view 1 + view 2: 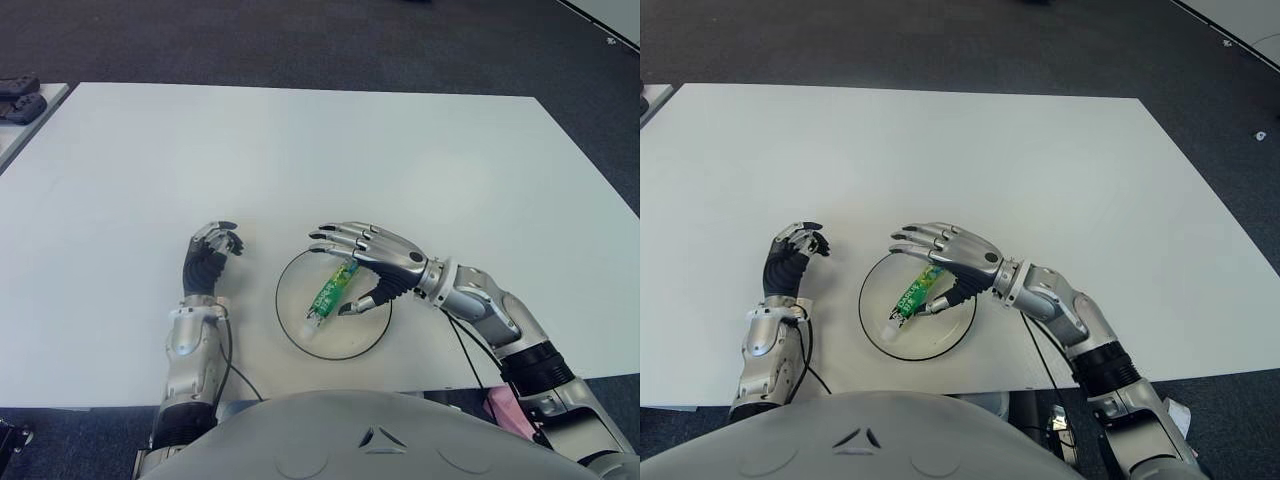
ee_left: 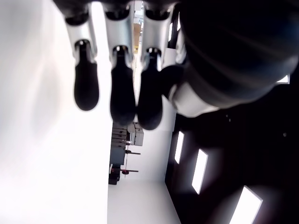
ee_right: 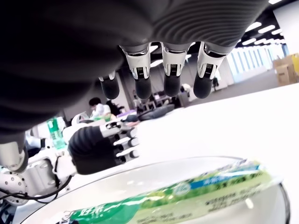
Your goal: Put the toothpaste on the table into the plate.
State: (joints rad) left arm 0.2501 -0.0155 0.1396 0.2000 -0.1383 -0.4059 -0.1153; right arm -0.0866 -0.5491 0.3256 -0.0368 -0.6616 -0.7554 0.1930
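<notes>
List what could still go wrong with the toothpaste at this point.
1. The right hand hovers open right over the toothpaste; pulling away low, its thumb could drag the tube off the plate.
2. The tube's cap end lies near the plate rim, so a nudge might tip it onto the table.

The left hand shows left of the plate.

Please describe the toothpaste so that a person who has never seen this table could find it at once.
On the white table, look at the near edge, where a round white plate with a dark rim sits between the two hands. The toothpaste lies inside that plate, under the open right hand. It is the only coloured thing there: a green tube with a white cap toward the robot.
</notes>
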